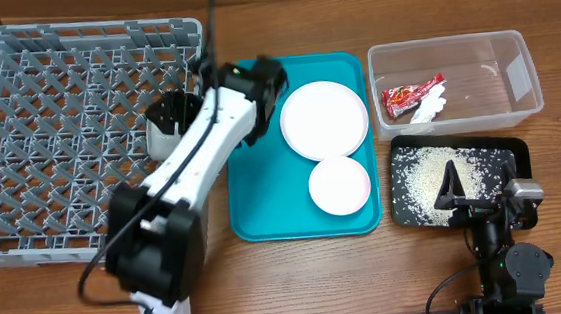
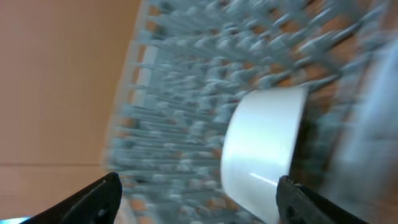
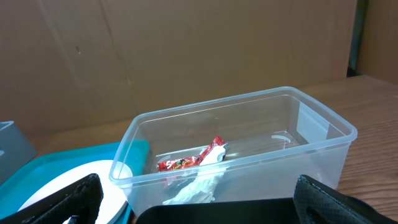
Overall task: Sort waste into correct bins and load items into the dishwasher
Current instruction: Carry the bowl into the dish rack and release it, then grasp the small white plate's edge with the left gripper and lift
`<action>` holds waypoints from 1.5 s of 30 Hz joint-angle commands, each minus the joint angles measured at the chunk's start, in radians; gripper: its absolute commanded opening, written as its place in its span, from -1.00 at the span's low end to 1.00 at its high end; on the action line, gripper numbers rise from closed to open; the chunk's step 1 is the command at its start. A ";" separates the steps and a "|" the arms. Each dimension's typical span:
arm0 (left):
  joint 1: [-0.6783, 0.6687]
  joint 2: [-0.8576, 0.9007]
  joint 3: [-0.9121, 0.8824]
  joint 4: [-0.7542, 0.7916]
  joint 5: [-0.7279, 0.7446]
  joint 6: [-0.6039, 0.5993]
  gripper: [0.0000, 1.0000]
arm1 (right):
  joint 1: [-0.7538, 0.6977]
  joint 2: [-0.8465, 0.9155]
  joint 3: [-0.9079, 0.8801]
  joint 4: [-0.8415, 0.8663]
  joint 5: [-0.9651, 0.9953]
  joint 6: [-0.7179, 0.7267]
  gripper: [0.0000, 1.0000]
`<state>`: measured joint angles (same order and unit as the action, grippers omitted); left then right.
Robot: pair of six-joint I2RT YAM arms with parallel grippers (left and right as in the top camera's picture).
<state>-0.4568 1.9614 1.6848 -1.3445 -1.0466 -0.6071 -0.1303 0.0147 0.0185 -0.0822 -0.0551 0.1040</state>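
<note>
One round white plate [image 1: 324, 118] and one smaller white plate [image 1: 339, 184] lie on the teal tray [image 1: 254, 199]. One glossy white cup [image 2: 264, 158] sits in the grey rack [image 1: 49, 145]. The left jaws and right jaws are both spread, empty.

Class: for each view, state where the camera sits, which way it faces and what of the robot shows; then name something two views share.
Overhead: above the table, facing down on the dish rack, teal tray and clear tub; left arm and right arm show.
Left wrist: at the left gripper, facing the blurred rack and a white cup; fingertips show.
Right wrist: at the right gripper, low, facing the tub; fingertips show.
Shared: overhead and right wrist both show the red wrapper in the tub.
</note>
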 commanded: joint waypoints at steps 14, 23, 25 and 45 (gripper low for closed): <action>-0.074 -0.163 -0.126 0.123 1.234 0.281 0.25 | -0.004 -0.012 -0.010 0.006 0.001 0.000 1.00; -0.200 -0.146 -0.353 0.467 1.184 0.276 0.22 | -0.004 -0.012 -0.011 0.005 0.001 0.000 1.00; -0.211 -0.130 -0.357 0.500 1.169 0.253 0.18 | -0.004 -0.012 -0.010 0.005 0.001 0.000 1.00; -0.197 -0.061 -0.243 0.342 1.020 0.197 -0.92 | -0.004 -0.012 -0.010 0.006 0.001 0.000 1.00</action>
<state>-0.6697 1.9209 1.3579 -0.9421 0.0658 -0.4156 -0.1303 0.0147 0.0185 -0.0822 -0.0559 0.1043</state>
